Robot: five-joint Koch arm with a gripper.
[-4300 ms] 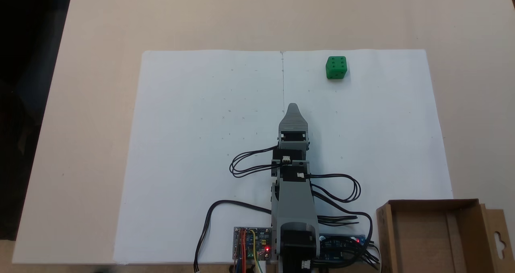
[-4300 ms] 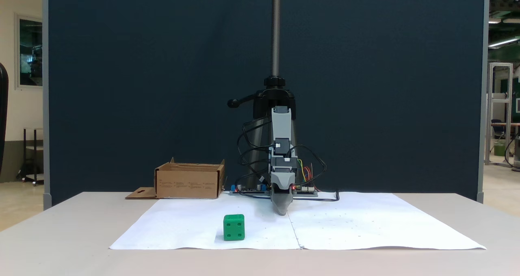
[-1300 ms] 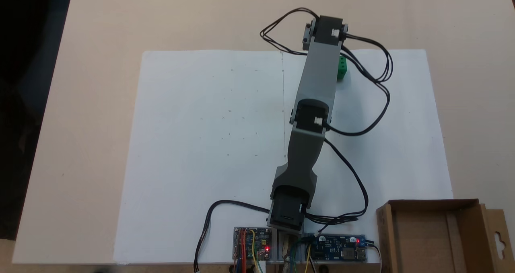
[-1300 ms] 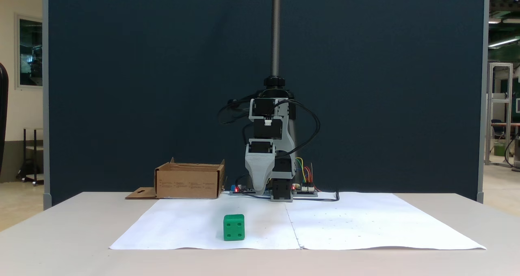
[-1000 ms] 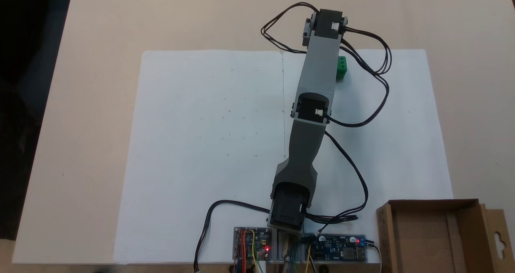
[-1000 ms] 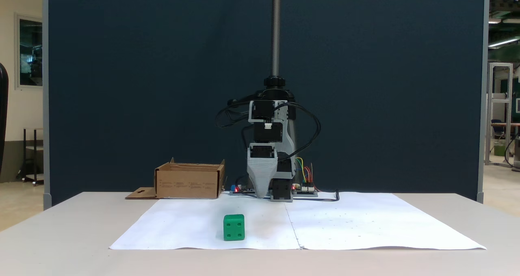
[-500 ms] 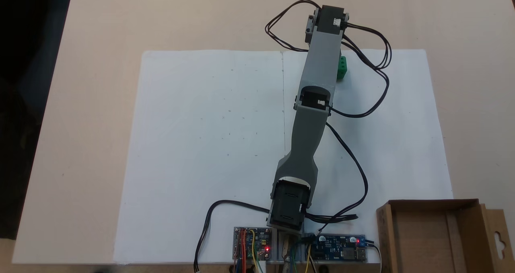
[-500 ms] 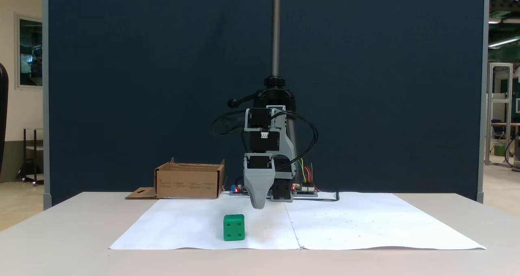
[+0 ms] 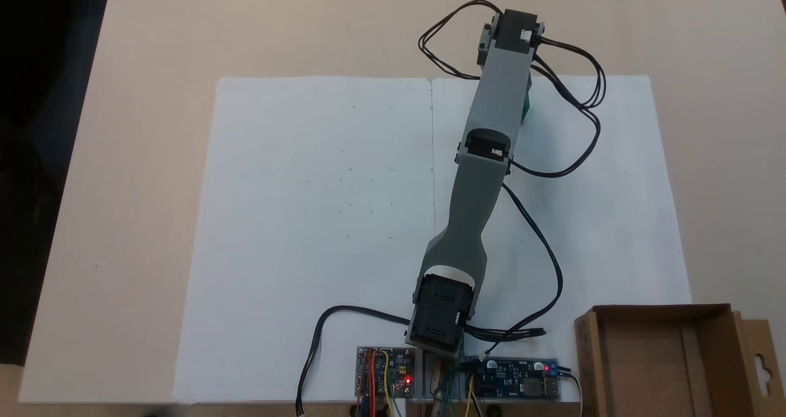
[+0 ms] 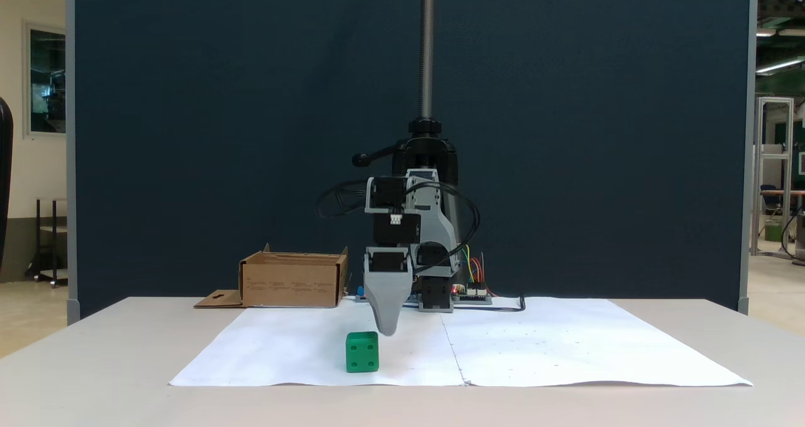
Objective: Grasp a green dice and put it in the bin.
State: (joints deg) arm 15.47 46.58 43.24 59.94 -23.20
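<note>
We log the small bright green plastic dice [image 10: 362,352] resting flat on the white paper sheet [image 10: 534,345], well apart from the shallow brown cardboard bin [image 10: 293,280]. Seen from above, only a green sliver of the dice [image 9: 525,106] peeks out beside the grey forearm link [image 9: 500,107], far across the sheet from the bin [image 9: 712,319], which sits beside the arm's base. We judge that spread deliberate: the dice lies at the far end of reach, the bin close to the base, so the carry would be a long pull back.

Relative to the dice, the grey tapered gripper [image 10: 387,329] points down at a slight tilt, its tip just above and a touch to the right of the dice's top corner in the front fixed view; whether it touches we cannot tell. The arm stretches out long from the base, elbow raised, wrist bent downward, black cables [image 9: 571,122] looping to the side of the dice.

The jaws line up one behind the other, showing a single tip, so we cannot tell how far they are parted. Nothing appears held. We judge the step as the final approach, with the grasp not yet made.
</note>
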